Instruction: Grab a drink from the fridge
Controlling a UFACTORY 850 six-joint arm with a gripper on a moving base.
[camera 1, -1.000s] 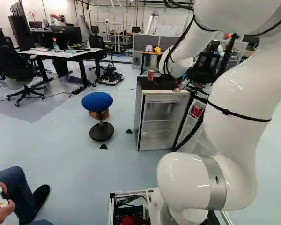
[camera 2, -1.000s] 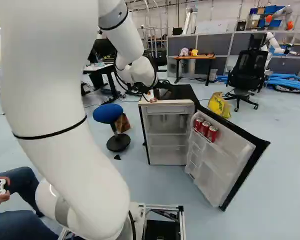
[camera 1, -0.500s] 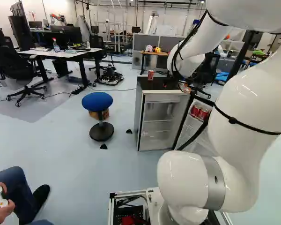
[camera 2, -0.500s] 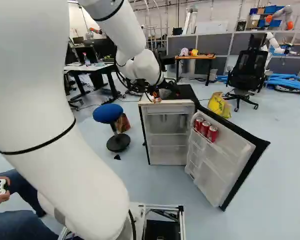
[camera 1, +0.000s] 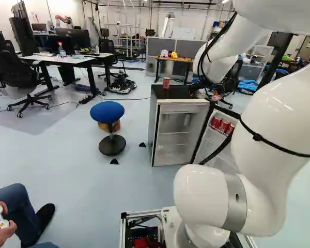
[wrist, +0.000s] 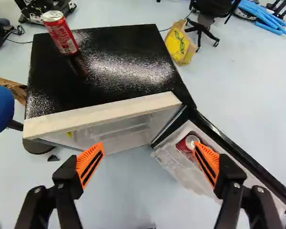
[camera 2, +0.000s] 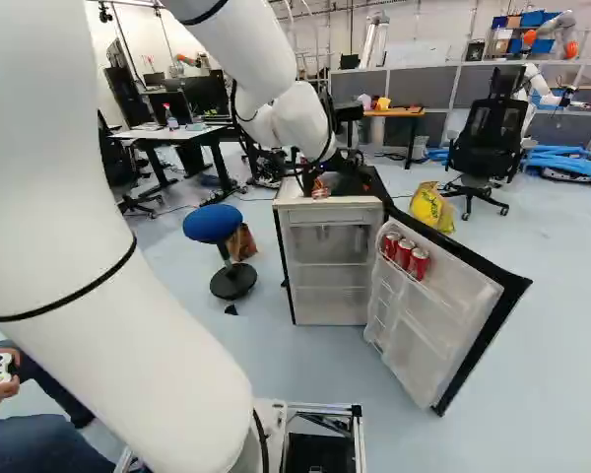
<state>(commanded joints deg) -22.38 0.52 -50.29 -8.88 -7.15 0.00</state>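
Door cans (camera 2: 404, 254): here's the likely prize, three red ones side by side in the open door (camera 2: 428, 330), right of centre in the right base view.
Fingers (wrist: 89, 164): wide apart, and nothing in their grip!
Line to the drink: one door can (wrist: 185, 144) peeks out by the tip of the door-side finger, partly covered, so it's off to that side rather than midway; lower too, I'd judge.
Long axis: upright, so the pads want to come around the sides, one each.
Next play: slide toward the door, then down, I'd say.
In the way: the door's rim and the fridge (camera 2: 332, 213) front edge; swing carelessly and one of them gets clipped.
Loose can (wrist: 64, 37): standing on the black top (wrist: 119, 52), ahead of the fingers toward the stool side, upper middle of the left base view.
Stool (camera 1: 107, 112): left of the fridge in both base views, well clear.
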